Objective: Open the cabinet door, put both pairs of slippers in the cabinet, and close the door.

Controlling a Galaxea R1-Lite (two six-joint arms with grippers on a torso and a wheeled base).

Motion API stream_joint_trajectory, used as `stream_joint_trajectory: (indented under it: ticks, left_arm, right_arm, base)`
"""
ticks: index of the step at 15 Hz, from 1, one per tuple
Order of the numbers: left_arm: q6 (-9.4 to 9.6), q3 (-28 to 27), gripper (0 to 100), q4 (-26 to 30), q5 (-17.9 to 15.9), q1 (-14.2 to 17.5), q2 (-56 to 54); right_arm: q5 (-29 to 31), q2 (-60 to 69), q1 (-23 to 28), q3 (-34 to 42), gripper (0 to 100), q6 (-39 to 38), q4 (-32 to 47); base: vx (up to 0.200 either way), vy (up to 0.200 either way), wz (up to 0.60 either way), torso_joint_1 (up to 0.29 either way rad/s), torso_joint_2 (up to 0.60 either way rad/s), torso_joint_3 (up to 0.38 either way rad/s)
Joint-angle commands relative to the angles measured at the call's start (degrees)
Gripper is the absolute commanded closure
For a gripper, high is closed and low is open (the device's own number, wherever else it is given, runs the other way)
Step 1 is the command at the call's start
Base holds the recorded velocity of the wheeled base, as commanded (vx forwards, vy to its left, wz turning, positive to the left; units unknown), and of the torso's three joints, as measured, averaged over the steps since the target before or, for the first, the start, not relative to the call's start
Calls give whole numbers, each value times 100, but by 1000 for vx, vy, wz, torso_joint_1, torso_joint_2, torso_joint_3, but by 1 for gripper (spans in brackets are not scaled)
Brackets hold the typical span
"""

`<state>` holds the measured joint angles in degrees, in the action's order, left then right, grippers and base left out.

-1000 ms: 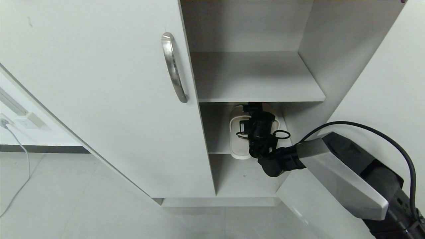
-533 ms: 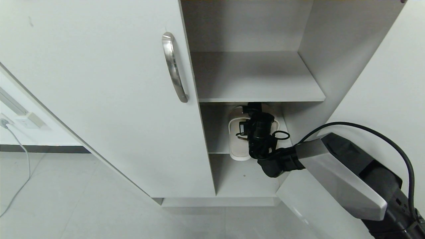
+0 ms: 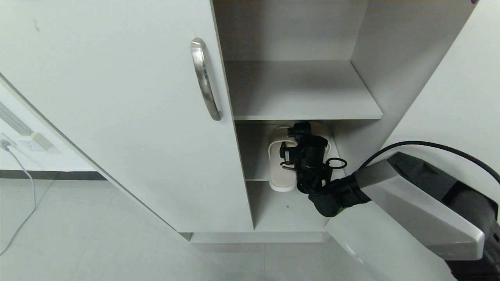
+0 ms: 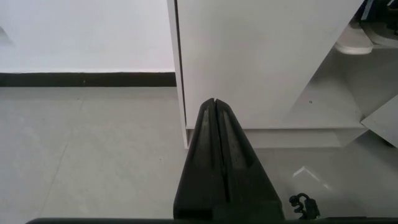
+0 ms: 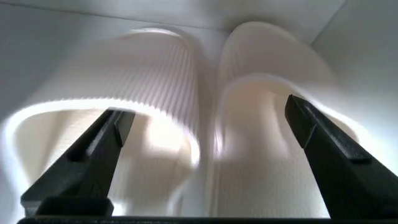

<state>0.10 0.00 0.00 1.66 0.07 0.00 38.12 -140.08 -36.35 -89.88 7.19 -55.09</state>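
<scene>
A pair of white slippers (image 3: 279, 173) lies side by side on the cabinet's lower shelf (image 3: 256, 168), heels slightly over its front edge. My right gripper (image 3: 297, 130) is inside that compartment, just above the slippers. In the right wrist view the gripper (image 5: 205, 112) is open, its black fingers (image 5: 93, 155) spread wide, one in front of each slipper's opening, with nothing pinched between them. My left gripper (image 4: 214, 102) is shut and empty, low over the floor, facing the cabinet's base (image 4: 267, 134). A slipper heel (image 4: 353, 45) shows on the shelf edge there.
The cabinet's left door (image 3: 117, 97) is closed, with a steel handle (image 3: 205, 78). The right door (image 3: 453, 101) stands swung open beside my right arm. An empty upper shelf (image 3: 304, 89) sits above the slippers. Grey tiled floor (image 3: 97, 242) lies in front.
My right arm has drawn back a little toward the cabinet's front and to the right. The slippers stay on the shelf.
</scene>
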Motion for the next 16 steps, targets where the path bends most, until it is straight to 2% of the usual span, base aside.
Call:
stream_joint_trajectory:
  ticks: [1, 9, 16]
  left_arm:
    - [-1, 0, 100, 0, 1, 1, 9]
    - [43, 0, 100, 9, -34, 1, 9]
    - [-19, 0, 100, 0, 19, 1, 9]
  right_arm:
    - [11, 552, -170, 647, 0, 1, -204]
    - [2, 1413, -557, 2880, 0, 1, -1557]
    - [2, 1545, -654, 3135, 0, -7, -1716]
  base:
    - [0, 0, 0, 0, 0, 0]
    - [0, 0, 0, 0, 0, 0]
    - [0, 0, 0, 0, 0, 0]
